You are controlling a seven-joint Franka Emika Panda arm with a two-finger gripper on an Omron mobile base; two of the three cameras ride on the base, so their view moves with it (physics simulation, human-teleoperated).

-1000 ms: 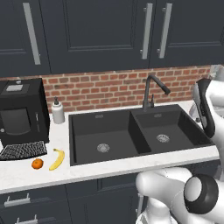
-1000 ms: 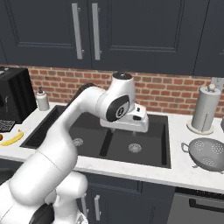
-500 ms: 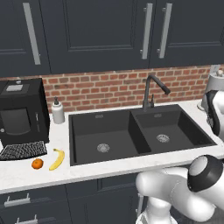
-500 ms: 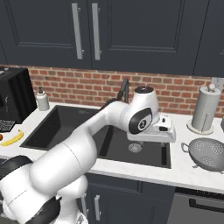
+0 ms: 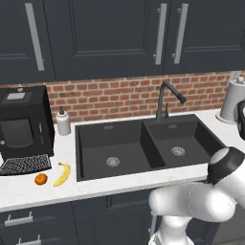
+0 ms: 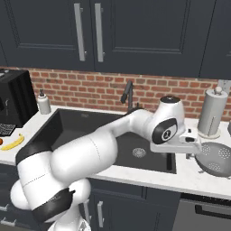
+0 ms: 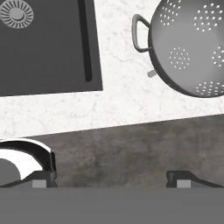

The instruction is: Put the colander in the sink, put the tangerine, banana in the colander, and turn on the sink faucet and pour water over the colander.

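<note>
Colander (image 7: pixel 192 46) sits on the counter (image 7: pixel 118 96), well beyond the open jaws.

You have open worktop (image 7: pixel 118 92) between sink (image 7: pixel 43 52) and colander (image 7: pixel 192 43); paper towel roll (image 6: pixel 212 113) crowds the far side.

1 colander (image 6: pixel 216 159), 1 banana (image 5: pixel 62 173), 1 tangerine (image 5: pixel 40 179), 1 sink (image 5: pixel 143 143), 1 faucet (image 5: pixel 167 99)

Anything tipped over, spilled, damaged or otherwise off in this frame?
Nothing stands out. The colander sits upright on the counter right of the sink, and the banana and tangerine lie on the counter to its left. No water runs from the faucet. The gripper hangs open near the colander.
</note>
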